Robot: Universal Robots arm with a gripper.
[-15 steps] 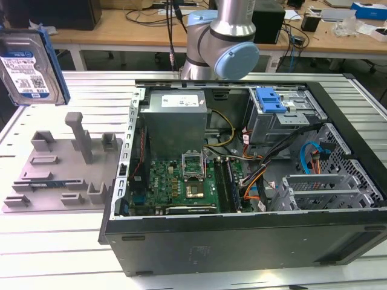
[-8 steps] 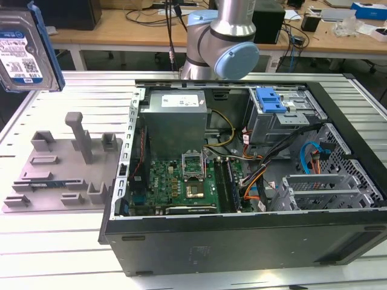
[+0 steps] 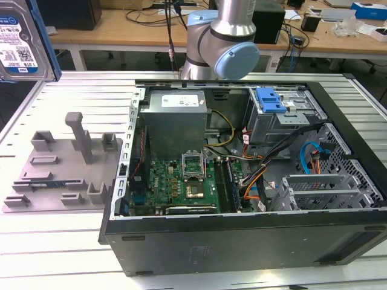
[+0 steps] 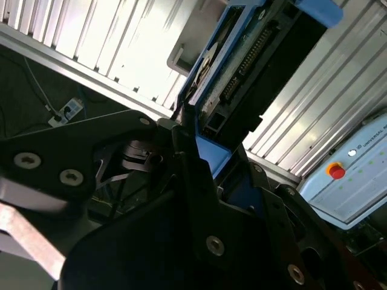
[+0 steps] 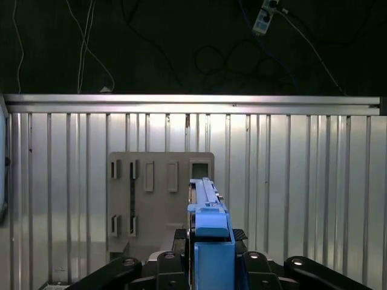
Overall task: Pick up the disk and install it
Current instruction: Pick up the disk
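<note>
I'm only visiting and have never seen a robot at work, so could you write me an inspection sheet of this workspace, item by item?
Surface: ribbed metal table, carrying an open computer case and a grey fixture plate.
Job's things: the disk, in blue rails, is held up off the table; in the first wrist view it hangs above the fixture plate.
Clutter: boxes, cables and plastic wrap on the benches behind.
Grippers: the gripper is shut on the disk.
Cables: coloured wire bundles and a blue cable inside the case; loose leads on the floor.
Surroundings: wooden benches behind; a control panel with a red button.
</note>
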